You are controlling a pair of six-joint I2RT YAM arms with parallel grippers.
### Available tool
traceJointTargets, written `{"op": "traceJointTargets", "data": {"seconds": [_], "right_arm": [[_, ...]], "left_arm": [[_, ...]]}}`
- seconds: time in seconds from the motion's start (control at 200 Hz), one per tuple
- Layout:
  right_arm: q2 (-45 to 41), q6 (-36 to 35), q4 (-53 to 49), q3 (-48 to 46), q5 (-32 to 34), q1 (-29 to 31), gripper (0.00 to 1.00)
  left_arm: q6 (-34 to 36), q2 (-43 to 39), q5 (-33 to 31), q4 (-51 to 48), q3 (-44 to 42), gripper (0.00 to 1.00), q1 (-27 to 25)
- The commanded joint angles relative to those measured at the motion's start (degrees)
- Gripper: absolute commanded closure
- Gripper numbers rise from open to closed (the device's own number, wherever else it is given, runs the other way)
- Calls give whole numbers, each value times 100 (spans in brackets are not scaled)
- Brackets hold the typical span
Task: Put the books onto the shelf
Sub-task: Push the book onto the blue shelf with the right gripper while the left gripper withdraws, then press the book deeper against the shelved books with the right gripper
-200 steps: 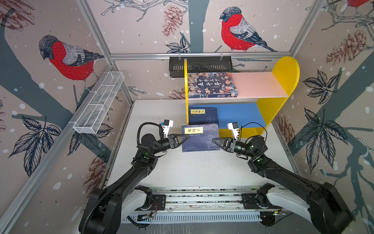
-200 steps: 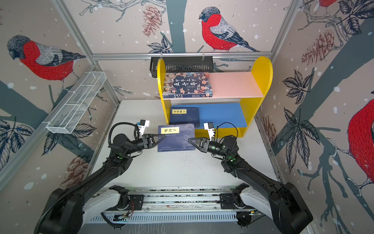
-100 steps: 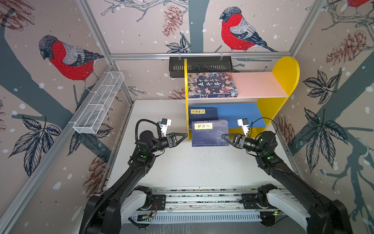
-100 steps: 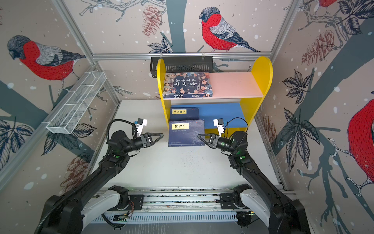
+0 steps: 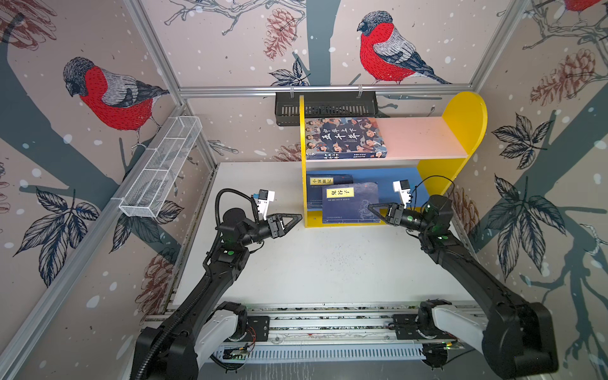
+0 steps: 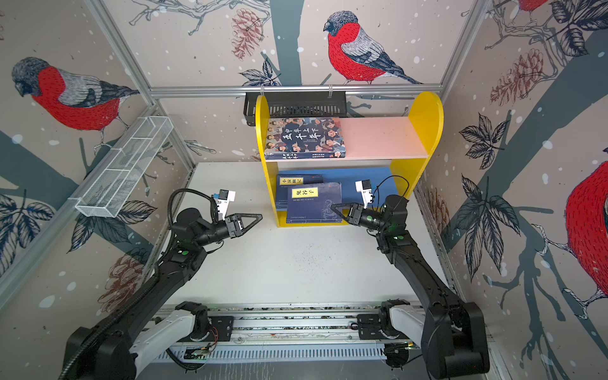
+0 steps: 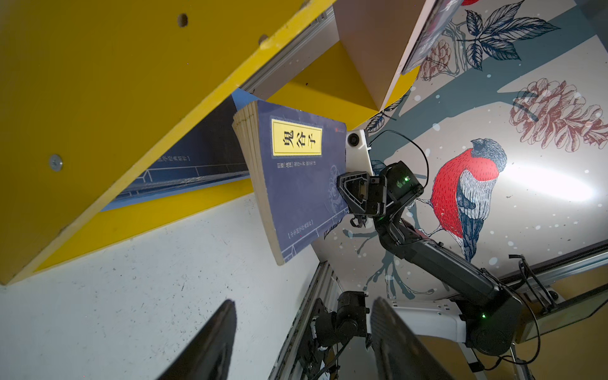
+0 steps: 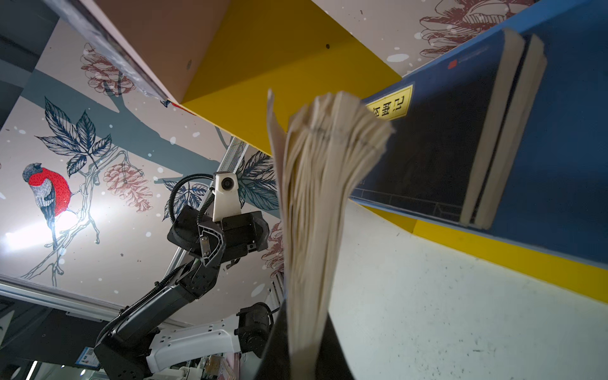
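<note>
The shelf [image 5: 462, 113] holds the cartoon-faced book [image 5: 343, 138] flat on its pink upper board [image 5: 422, 138] and stacked paperbacks [image 5: 340, 180] on its blue lower board [image 5: 385, 176]. At the shelf's front, the right gripper [image 5: 371, 207] is clenched on another navy paperback [image 5: 348, 205]. Beside the shelf's straight yellow side [image 5: 302, 197], the left gripper [image 5: 297, 217] gapes, released.

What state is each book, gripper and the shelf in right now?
held navy book: lifted, gripped at one edge, at the lower shelf opening.
navy books: stacked flat on blue board.
cartoon-faced book: flat on pink board.
right gripper: shut on held navy book.
left gripper: open, empty.
shelf: upright.
</note>
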Motion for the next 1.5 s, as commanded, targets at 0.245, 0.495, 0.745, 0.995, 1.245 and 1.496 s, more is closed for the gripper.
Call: {"op": "traceJointTargets", "data": {"seconds": [0.245, 0.495, 0.745, 0.995, 1.245, 1.496], "right_arm": [[1447, -99, 527, 957, -60, 12, 99], [2138, -258, 279, 1589, 296, 238, 99], [2562, -536, -128, 2122, 599, 507, 99], [2630, -606, -310, 2236, 856, 630, 99], [2646, -722, -498, 2269, 959, 708, 97], [2602, -624, -286, 2185, 779, 727, 98]], "left_arm": [[198, -106, 7, -34, 21, 33, 21], [250, -86, -66, -69, 26, 33, 24], [338, -102, -110, -168, 28, 33, 23], [367, -108, -151, -194, 2, 33, 21], [376, -111, -181, -203, -16, 32, 21], [394, -149, -189, -224, -42, 32, 21]]}}
